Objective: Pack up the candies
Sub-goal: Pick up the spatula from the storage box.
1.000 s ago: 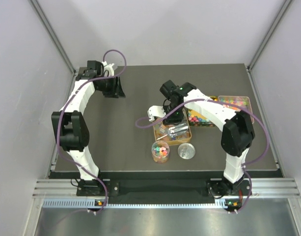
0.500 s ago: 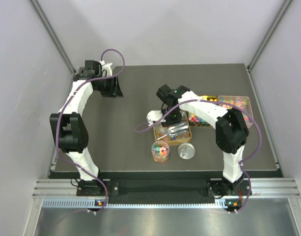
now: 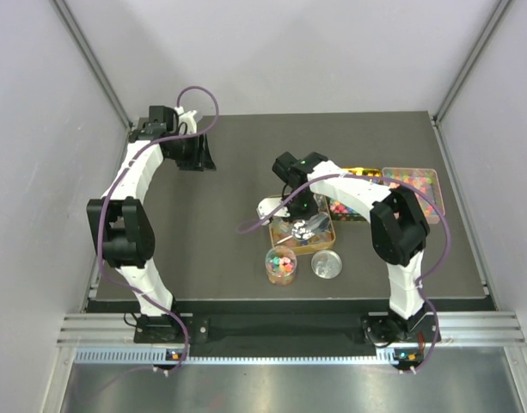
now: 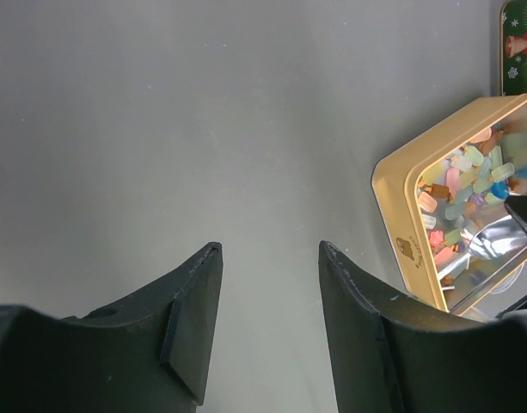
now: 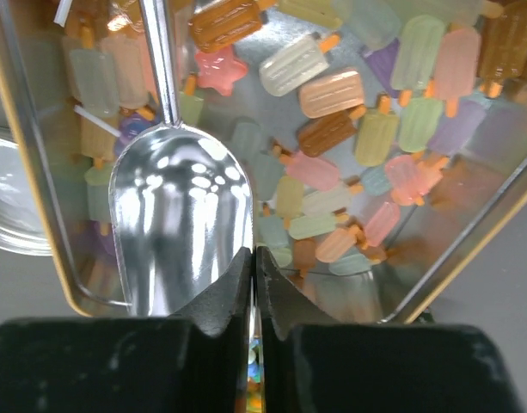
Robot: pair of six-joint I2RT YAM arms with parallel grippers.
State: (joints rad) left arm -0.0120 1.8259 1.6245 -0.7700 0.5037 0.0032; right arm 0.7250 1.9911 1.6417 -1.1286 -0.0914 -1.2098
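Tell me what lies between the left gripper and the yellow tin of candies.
Nothing: the left wrist view shows only bare table between the left gripper and the tin.

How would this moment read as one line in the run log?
left tool: open, over table | right tool: shut, at scoop rim in tin | candies: in tin | scoop: empty

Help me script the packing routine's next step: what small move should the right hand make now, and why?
Probably a slight lift of the right hand. It looks closed at the rim of the metal scoop lying in the tin of candies; whether it truly pinches the scoop is unclear, so a small rise would test the hold.
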